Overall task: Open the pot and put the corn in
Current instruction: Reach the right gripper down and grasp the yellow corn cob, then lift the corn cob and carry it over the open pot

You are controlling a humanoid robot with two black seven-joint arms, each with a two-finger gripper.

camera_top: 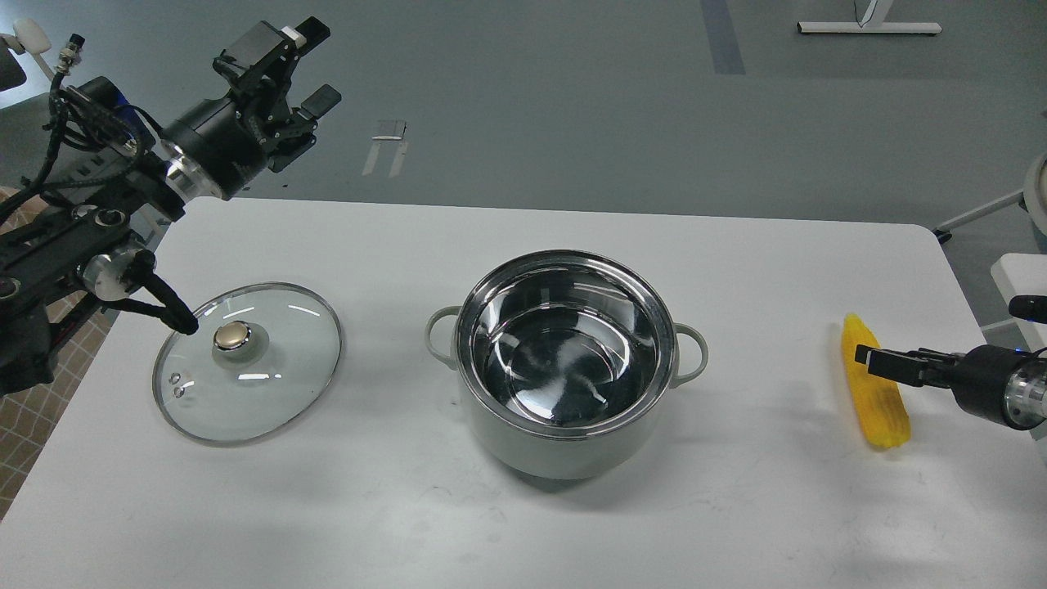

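Note:
The pale grey-green pot [546, 451] stands uncovered at the table's middle, its shiny steel inside empty. Its glass lid [270, 380] with the gold knob [232, 334] lies flat on the table to the pot's left. The yellow corn [882, 415] lies on the table at the right, pointed end away from me. My right gripper [873, 361] comes in from the right edge and lies across the corn's upper half; it is dark and seen side-on, so its fingers cannot be told apart. My left gripper [316, 67] is open and empty, high over the table's back left corner.
The white table [523, 229] carries only the pot, lid and corn. A black cable loop of the left arm [176, 315] hangs at the lid's left rim. Grey floor lies beyond the far edge, and a white table corner [1022, 278] is at the right.

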